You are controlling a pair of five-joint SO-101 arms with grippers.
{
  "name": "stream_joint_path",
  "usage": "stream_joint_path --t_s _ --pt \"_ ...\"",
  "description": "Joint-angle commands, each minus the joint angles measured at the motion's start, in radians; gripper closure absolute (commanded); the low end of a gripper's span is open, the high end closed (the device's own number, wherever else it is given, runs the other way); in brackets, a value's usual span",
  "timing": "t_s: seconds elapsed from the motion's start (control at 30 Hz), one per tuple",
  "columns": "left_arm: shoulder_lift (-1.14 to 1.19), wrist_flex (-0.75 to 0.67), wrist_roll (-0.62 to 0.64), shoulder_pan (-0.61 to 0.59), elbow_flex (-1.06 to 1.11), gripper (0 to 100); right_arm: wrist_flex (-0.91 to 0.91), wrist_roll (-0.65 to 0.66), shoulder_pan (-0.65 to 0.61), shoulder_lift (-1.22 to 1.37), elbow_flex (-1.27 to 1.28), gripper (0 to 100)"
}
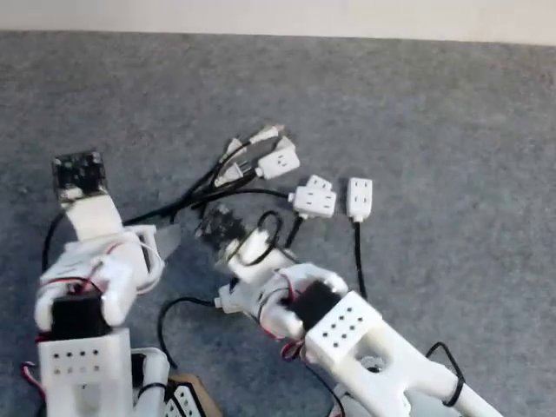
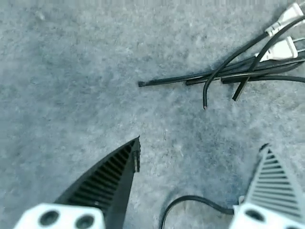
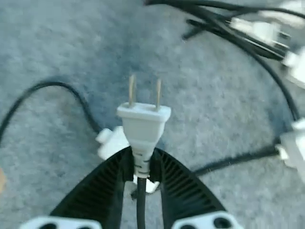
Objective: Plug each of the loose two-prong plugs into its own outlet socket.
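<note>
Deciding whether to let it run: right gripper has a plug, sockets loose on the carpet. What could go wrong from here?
1. The right gripper pinches the plug at its neck, so it may pivot under insertion force.
2. The outlet sockets lie unheld, with the left gripper open over bare carpet; one could slide away when pushed.

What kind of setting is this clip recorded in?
Probably a robotics test bench, not a home: a table covered in grey carpet-like fabric, short cut-off cords with white outlet sockets and loose plugs, and the right gripper holding a two-prong plug.
</note>
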Motion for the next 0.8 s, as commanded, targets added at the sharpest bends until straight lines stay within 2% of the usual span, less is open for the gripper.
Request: stream_joint_path --t_s 0.0,0.13,0.27,0.53,0.77 --pt "-0.076 -0.075 0.044 0.07 0.09 62 -0.028 -0.009 -0.025 -0.059 -0.002 99.3" --pt "-0.128 -0.08 0.121 0.173 0.14 58 -0.033 -0.031 -0.025 -0.081 0.005 99.3" --pt "-0.193 -0.092 0.192 0.243 0.183 58 -0.047 -0.032 -0.028 -0.082 0.027 99.3" --pt "-0.277 -0.101 0.198 0.246 0.268 58 -0.051 -0.035 -0.028 -0.082 0.035 99.3" --pt "-0.329 -0.078 0.199 0.209 0.209 58 -0.051 -0.035 -0.024 -0.073 0.039 99.3"
